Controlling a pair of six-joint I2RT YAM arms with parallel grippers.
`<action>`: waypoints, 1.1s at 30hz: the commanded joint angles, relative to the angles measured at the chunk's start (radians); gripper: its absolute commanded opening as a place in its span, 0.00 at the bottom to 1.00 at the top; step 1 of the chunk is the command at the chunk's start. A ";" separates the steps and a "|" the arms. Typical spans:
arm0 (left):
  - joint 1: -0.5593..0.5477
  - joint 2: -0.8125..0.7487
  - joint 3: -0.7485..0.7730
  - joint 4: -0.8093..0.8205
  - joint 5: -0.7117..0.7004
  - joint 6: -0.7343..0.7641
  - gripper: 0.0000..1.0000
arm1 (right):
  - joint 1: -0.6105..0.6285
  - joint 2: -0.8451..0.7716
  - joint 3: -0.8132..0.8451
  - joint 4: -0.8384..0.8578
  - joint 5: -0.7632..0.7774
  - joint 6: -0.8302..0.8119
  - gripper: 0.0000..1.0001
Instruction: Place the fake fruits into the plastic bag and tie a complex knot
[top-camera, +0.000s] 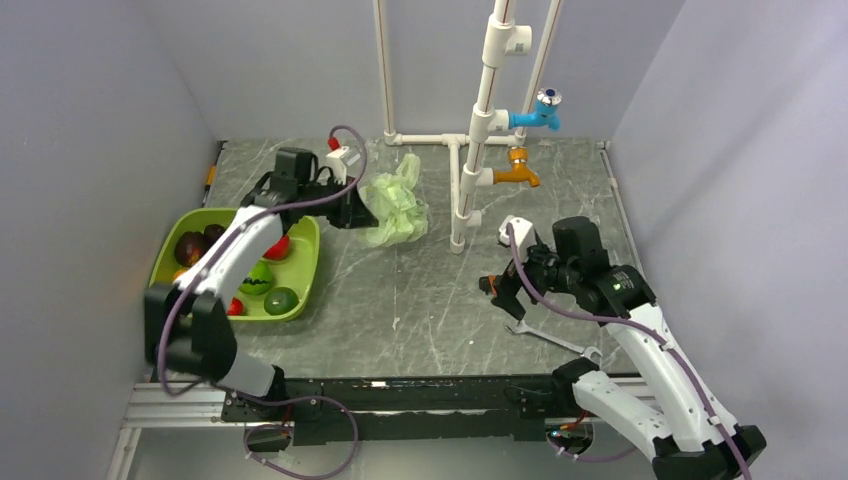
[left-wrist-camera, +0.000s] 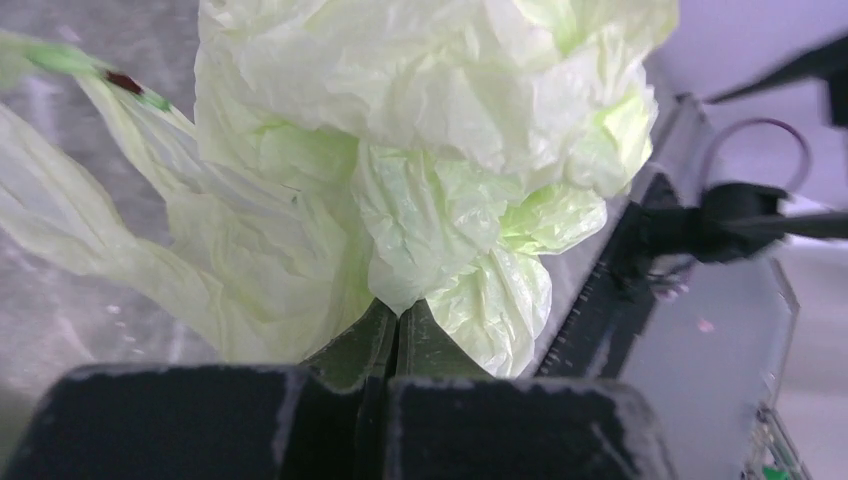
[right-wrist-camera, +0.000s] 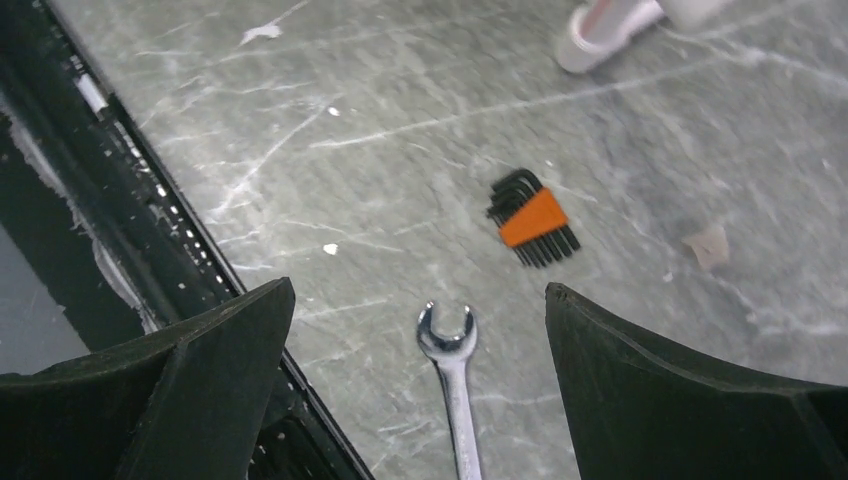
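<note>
Plastic bag (left-wrist-camera: 420, 150) sits pinched between the clamped left jaws; right jaws stand apart, well away.

We see a grey, marble-patterned table (top-camera: 420, 300) with a white PVC pipe frame (top-camera: 463, 180) standing upright toward its far side. Two taps stick out from the right of the pipe frame: a blue tap (top-camera: 540, 112) higher up and an orange tap (top-camera: 515, 172) below it. Well to the left of the pipe frame lies a lime-green tray (top-camera: 303, 285). Nearer to us than the pipe frame and to its right, a silver open-ended wrench (right-wrist-camera: 455, 390) lies flat. A hex key set (right-wrist-camera: 533, 220) in an orange holder sits between the wrench and the frame's foot. We also spot a small pale scrap (right-wrist-camera: 710, 245) near the hex key set.
</note>
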 joint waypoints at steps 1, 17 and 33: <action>-0.005 -0.198 -0.143 -0.046 0.173 -0.044 0.00 | 0.150 -0.022 -0.024 0.149 -0.006 -0.011 1.00; -0.043 -0.444 -0.319 -0.282 0.446 0.060 0.00 | 0.766 0.238 -0.058 0.818 0.381 0.159 1.00; 0.432 -0.354 -0.084 -0.678 0.341 0.566 0.00 | 0.655 -0.086 -0.220 0.530 0.466 0.026 0.00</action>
